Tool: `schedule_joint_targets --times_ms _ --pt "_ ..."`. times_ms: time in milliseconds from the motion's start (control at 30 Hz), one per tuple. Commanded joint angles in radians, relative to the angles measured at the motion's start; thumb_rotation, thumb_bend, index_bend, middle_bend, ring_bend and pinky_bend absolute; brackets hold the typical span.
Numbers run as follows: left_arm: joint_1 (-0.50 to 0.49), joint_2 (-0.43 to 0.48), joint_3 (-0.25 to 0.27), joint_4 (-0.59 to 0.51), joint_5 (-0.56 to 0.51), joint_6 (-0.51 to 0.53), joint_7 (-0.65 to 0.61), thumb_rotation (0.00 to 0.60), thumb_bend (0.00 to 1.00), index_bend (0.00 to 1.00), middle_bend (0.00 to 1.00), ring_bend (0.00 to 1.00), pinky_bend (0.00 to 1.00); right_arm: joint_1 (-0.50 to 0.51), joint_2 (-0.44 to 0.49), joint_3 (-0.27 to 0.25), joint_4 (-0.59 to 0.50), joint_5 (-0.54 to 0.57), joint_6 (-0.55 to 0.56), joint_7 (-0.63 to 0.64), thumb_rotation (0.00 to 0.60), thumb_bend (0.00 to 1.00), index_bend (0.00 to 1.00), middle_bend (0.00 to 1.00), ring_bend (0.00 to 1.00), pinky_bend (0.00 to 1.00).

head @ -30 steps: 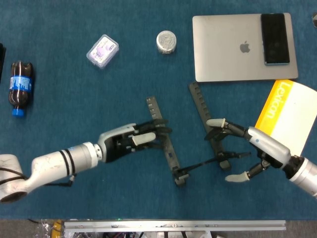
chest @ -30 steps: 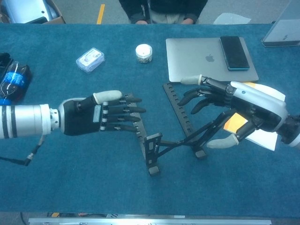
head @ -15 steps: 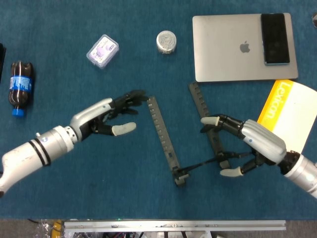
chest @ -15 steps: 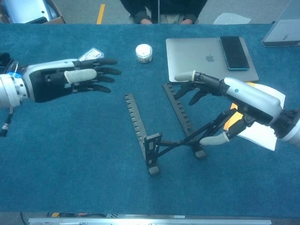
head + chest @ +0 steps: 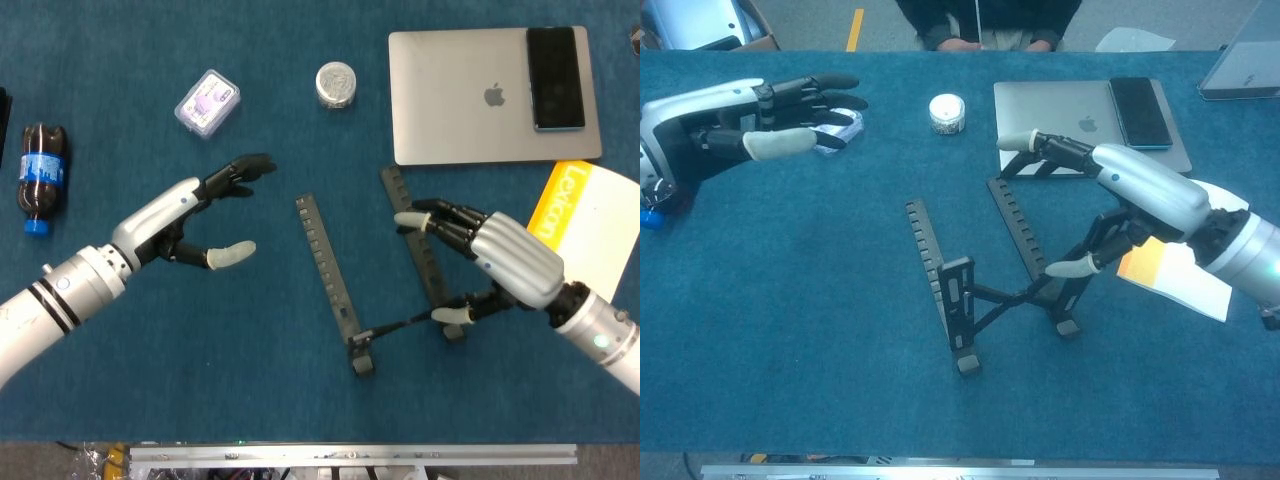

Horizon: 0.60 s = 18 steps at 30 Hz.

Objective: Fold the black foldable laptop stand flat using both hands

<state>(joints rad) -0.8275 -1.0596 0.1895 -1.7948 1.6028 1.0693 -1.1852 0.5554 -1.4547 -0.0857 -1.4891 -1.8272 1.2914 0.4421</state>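
Observation:
The black laptop stand (image 5: 345,300) lies half unfolded at the table's middle. Its left rail (image 5: 322,262) and right rail (image 5: 418,240) splay apart and are joined by crossed struts (image 5: 1005,300) near the front. My right hand (image 5: 500,260) arches over the right rail with fingers stretched toward the rail's far end, and its thumb (image 5: 1068,267) touches the raised strut. It grips nothing that I can see. My left hand (image 5: 185,215) hovers left of the left rail, apart from it, fingers spread and empty; the chest view has the left hand (image 5: 735,112) high at far left.
A closed silver laptop (image 5: 460,110) with a phone (image 5: 555,77) on it lies at the back right. A yellow book (image 5: 585,230) sits just right of my right hand. A round tin (image 5: 336,84), a small plastic box (image 5: 207,102) and a cola bottle (image 5: 40,175) lie back left.
My left hand has lifted off the left rail and drawn away up and to the left, fingers still spread. My right hand has rolled over the right rail, and the struts stand higher.

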Motion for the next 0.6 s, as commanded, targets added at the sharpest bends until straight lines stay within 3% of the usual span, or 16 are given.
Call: schedule_joint_targets --times_ms 33,167,600 --pt "0.017 0.007 -0.012 -0.008 0.001 0.012 0.04 0.421 0.25 0.0 0.05 0.04 0.11 0.004 -0.007 0.006 0.008 0.003 -0.003 -0.011 0.6 0.05 0.11 0.24 0.1 0.23" --pt "0.051 0.019 -0.034 -0.025 0.006 0.047 0.157 0.495 0.25 0.0 0.05 0.04 0.11 0.021 -0.033 0.045 0.052 0.035 -0.025 -0.061 0.6 0.05 0.1 0.23 0.1 0.23" --pt "0.101 0.041 -0.084 -0.043 -0.001 0.053 0.232 0.512 0.25 0.0 0.05 0.04 0.11 0.058 -0.074 0.102 0.112 0.118 -0.092 -0.118 0.6 0.05 0.07 0.2 0.08 0.22"
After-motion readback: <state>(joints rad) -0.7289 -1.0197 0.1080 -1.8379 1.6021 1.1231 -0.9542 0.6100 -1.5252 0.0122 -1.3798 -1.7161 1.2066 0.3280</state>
